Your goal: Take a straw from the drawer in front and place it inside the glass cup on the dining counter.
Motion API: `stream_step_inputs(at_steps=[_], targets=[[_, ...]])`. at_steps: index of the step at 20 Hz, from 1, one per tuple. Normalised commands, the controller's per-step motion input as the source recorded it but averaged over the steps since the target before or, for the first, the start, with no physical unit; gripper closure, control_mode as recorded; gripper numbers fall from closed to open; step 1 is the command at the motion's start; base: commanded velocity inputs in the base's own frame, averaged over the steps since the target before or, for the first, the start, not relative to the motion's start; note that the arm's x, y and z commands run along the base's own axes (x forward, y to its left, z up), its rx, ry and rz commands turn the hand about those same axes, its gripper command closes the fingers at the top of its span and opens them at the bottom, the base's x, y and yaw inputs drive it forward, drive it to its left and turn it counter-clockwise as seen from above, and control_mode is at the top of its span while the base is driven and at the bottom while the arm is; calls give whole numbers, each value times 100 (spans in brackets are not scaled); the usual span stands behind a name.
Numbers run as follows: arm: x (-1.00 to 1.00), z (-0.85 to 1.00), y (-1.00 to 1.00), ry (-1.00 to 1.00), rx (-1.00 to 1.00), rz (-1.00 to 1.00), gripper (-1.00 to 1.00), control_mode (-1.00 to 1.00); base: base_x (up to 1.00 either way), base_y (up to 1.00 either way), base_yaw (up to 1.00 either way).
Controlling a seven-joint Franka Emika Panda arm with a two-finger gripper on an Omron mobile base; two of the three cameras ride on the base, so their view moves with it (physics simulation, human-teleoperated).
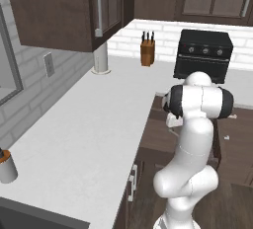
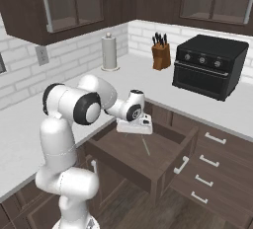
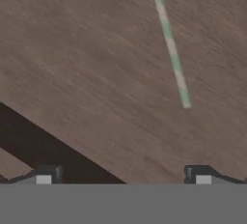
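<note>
Drawer (image 2: 148,159) pulled out; pale green straw (image 3: 172,50) lies flat inside — gripper (image 3: 123,177) above it, jaws spread wide, holding nothing.

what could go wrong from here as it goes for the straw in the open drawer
The straw is thin and lies flat on the drawer floor, off to one side of the open gripper, so the fingers may close beside it or only nudge it. Reaching down, the hand could also hit the drawer's wall.
</note>
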Motion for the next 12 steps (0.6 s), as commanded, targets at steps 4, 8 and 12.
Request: stream_step_inputs(at_steps=[4,8,12], targets=[[33,-36,-15,0,0,0,-100,-100,0,0,0],[28,-32,-20,0,0,0,-100,-100,0,0,0],[18,-33,-18,0,0,0,-100,-100,0,0,0]])
